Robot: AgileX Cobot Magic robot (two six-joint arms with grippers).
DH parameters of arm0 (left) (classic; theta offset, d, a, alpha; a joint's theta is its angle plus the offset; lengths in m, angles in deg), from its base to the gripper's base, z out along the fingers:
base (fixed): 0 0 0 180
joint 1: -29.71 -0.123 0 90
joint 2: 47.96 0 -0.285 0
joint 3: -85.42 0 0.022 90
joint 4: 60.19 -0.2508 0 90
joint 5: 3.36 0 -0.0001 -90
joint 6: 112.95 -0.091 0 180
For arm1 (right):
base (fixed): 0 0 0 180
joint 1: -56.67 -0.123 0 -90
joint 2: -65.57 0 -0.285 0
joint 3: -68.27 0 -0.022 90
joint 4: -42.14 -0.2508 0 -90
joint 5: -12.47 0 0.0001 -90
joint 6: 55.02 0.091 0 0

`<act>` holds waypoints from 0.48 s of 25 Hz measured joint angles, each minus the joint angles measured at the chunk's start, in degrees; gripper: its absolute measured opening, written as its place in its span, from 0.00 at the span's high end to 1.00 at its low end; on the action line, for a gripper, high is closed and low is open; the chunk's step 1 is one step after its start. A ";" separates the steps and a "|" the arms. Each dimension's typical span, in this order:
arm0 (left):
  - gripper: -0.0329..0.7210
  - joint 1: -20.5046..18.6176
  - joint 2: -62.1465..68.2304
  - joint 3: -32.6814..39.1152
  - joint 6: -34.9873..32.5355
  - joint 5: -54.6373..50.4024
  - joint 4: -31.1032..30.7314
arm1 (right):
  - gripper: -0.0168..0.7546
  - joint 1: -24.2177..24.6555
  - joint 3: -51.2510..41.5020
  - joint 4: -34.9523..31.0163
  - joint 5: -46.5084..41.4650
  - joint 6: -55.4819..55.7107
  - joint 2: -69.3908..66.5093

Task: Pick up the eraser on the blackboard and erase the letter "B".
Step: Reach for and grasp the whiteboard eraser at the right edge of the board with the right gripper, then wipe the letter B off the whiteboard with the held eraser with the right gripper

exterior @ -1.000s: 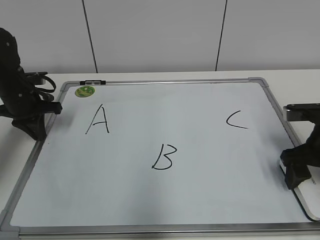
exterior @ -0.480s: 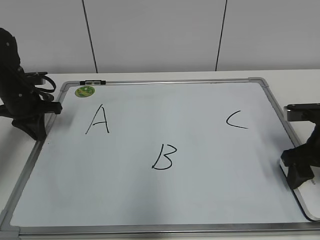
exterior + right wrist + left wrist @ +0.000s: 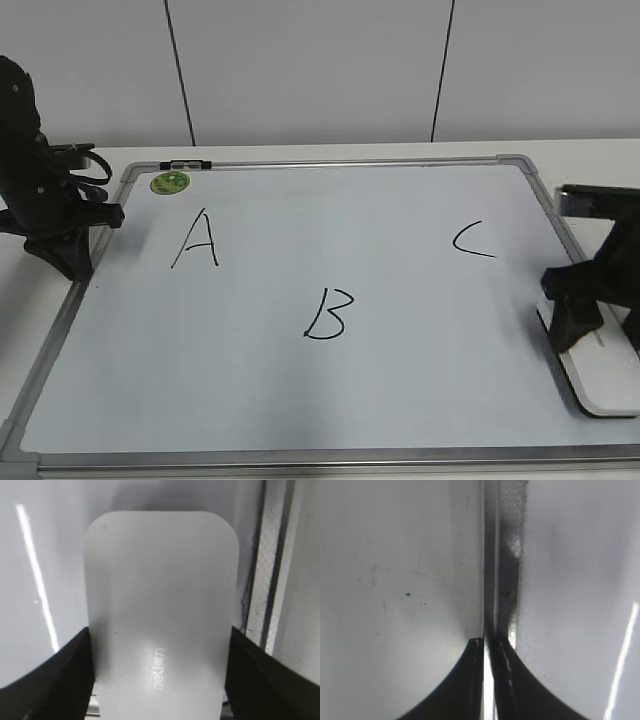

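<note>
My right hand (image 3: pixel 159 680) pinches the eraser (image 3: pixel 160 605) across its width at the whiteboard (image 3: pixel 330 400)'s right edge, ready to carry it to the letter "B" (image 3: pixel 328 313), while my left hand (image 3: pixel 487 647), pressed together, idles by the left frame.

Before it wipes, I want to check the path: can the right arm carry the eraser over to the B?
Probably yes. The right tool straddles the eraser at the whiteboard's right edge, and only bare board lies between it and the B.
</note>
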 joint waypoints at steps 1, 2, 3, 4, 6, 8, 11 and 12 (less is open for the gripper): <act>0.91 0.00 0.00 0.00 0.00 0.00 0.00 | 0.29 -1.05 1.74 -0.05 -1.02 -0.23 0.00; 0.91 0.00 0.00 0.00 0.00 0.00 0.00 | 0.29 -1.87 2.87 -0.05 -1.51 -0.22 0.00; 0.91 0.00 0.00 0.00 0.00 0.00 0.00 | 0.29 -3.47 4.81 -0.05 -2.25 -0.22 -0.12; 0.91 0.00 0.00 0.00 0.00 0.00 0.00 | 0.29 -4.94 6.51 -0.14 -3.15 -0.34 -0.31; 0.91 0.00 0.00 0.00 0.00 0.10 0.00 | 0.29 -7.34 9.43 -0.14 -4.74 -0.45 -1.34; 0.91 0.00 0.00 0.00 0.00 0.10 0.00 | 0.29 -10.04 12.93 0.09 -7.06 -0.21 -3.82; 0.91 0.00 0.00 0.00 0.00 0.10 0.00 | 0.29 -13.59 18.31 0.64 -10.06 0.58 -8.49; 0.91 0.00 0.00 0.00 0.00 0.10 0.00 | 0.29 -14.52 19.92 0.72 -10.75 0.71 -9.74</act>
